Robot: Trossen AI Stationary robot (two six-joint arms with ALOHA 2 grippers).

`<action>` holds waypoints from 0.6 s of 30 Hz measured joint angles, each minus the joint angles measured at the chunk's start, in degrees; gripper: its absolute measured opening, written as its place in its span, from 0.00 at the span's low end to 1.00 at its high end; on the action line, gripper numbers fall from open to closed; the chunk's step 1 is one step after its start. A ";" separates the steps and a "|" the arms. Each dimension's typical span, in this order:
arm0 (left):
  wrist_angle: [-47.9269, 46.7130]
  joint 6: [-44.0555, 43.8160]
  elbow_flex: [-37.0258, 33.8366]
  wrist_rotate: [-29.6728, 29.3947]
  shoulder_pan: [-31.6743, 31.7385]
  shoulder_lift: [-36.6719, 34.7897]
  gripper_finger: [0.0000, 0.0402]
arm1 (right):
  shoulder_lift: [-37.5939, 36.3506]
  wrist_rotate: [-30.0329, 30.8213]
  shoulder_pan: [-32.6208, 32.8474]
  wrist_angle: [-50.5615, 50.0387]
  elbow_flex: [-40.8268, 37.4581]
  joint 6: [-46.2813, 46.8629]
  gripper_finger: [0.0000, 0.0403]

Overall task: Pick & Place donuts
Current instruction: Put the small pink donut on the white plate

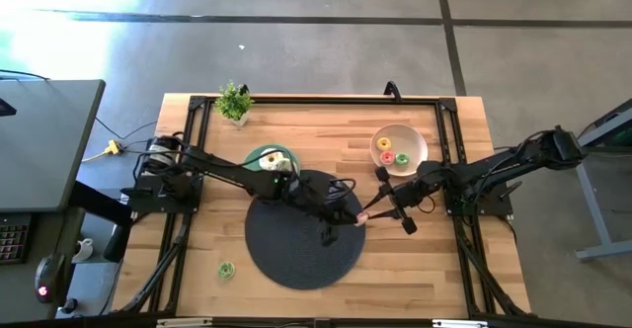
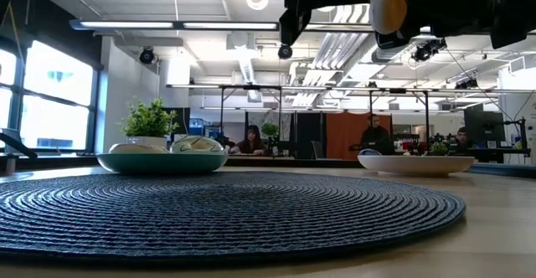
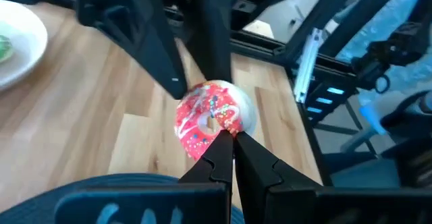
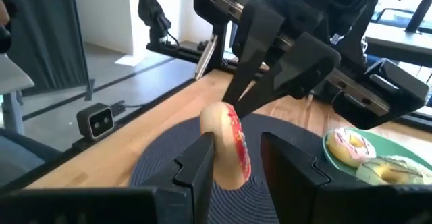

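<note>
The left gripper [image 3: 226, 137] has its two dark fingers pressed tight together on the rim of the pink donut [image 3: 210, 118], pinching it by the edge above the right side of the round mat [image 1: 301, 231]. The right gripper [image 4: 236, 158] meets it there: its fingers stand apart on either side of the same donut, which sits edge-on between them, pale dough on one face and red-pink icing on the other. Whether those fingers press the donut or only bracket it is hard to tell. Seen from above, both grippers and the donut blur into one dark knot, with only a speck of pink showing. From table height, the arms are cut off by the picture's upper edge and the donut shows as a pale lump.

The icing is glossy, flecked with small coloured sprinkles. The mat is dark grey, woven in concentric ribbed rings. The table [image 1: 207, 239] is pale wood in strips, framed by black rails.

Behind the left arm, a green plate [image 4: 337, 162] holds two donuts [image 4: 372, 158], one pink-iced, one pale, partly cut off. A beige bowl [image 1: 415, 145] near the right arm holds small donuts [image 1: 394, 153]. A tiny green donut [image 1: 226, 270] lies alone on the wood. A small potted plant [image 1: 234, 101] stands at the far edge.
</note>
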 joint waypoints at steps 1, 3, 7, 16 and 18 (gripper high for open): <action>-0.02 0.00 0.00 -0.28 0.04 0.00 0.00 | -0.02 -0.07 0.00 0.06 0.02 0.00 0.30; 0.20 0.00 0.00 -0.43 0.09 -0.02 0.00 | -0.04 -0.38 0.00 0.20 0.02 0.02 0.30; -0.74 -0.27 0.00 -0.48 0.04 -0.02 0.00 | -0.02 -0.39 0.00 0.77 0.02 0.00 0.30; -1.22 -0.44 0.02 -0.57 0.06 -0.02 0.00 | -0.15 -0.38 0.00 1.87 0.02 0.48 0.30; -0.62 -0.38 0.02 -0.55 0.06 -0.02 0.00 | -0.17 -0.41 0.02 1.87 0.02 1.52 0.30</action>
